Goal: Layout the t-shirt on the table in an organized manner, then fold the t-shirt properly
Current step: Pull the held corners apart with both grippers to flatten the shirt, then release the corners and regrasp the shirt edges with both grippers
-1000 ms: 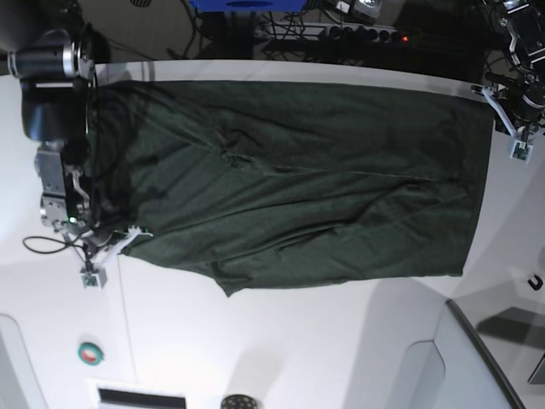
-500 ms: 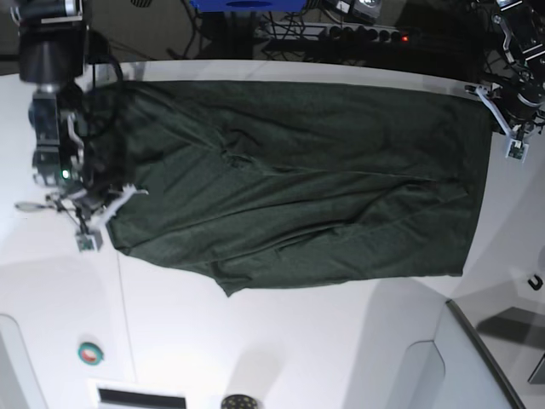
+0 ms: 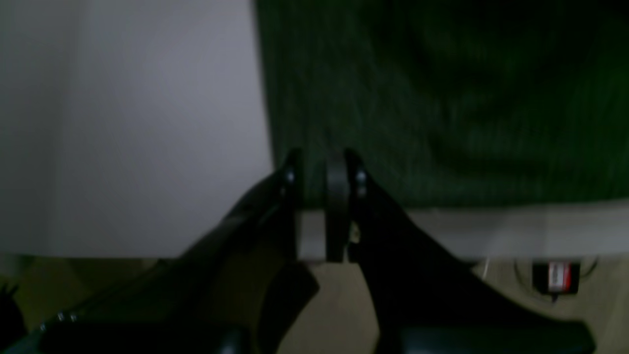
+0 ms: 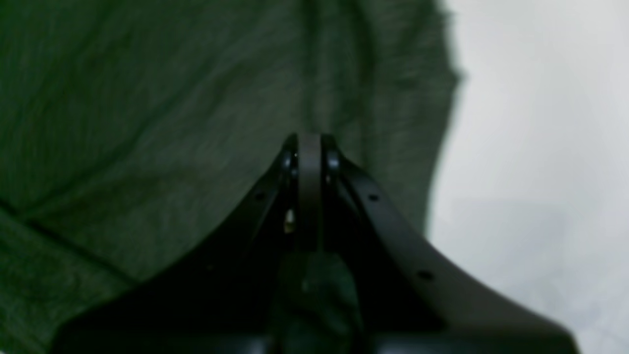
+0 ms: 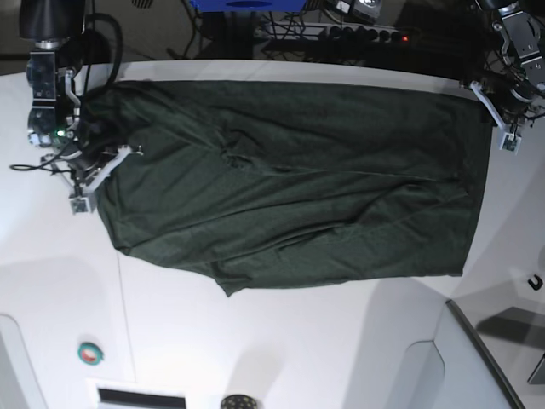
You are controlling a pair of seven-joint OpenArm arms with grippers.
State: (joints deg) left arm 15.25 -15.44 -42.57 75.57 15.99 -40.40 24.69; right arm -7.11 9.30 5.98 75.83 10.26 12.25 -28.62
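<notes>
The dark green t-shirt (image 5: 289, 187) lies spread wide across the white table (image 5: 255, 358), wrinkled through its middle. My right gripper (image 5: 128, 153) is at the shirt's left end, shut and empty over the cloth. In the right wrist view its fingers (image 4: 309, 142) are pressed together over the t-shirt (image 4: 147, 123), with bare table (image 4: 540, 147) to the right. My left gripper (image 5: 487, 95) sits on the shirt's far right corner. There the left gripper (image 3: 322, 157) shows only a narrow slit, its tips on the corner of the t-shirt (image 3: 442, 98) beside the table (image 3: 123, 123).
A round green and red button (image 5: 90, 353) and a dark slot (image 5: 140, 398) sit near the front left. A grey panel (image 5: 485, 358) fills the front right corner. A power strip and cables (image 5: 341, 34) lie beyond the far edge. A thin seam (image 5: 123, 315) crosses the tabletop.
My right arm has moved toward the table's far edge, passing over the shirt's left end; that edge lies about where it was. The left gripper has shifted only slightly.
</notes>
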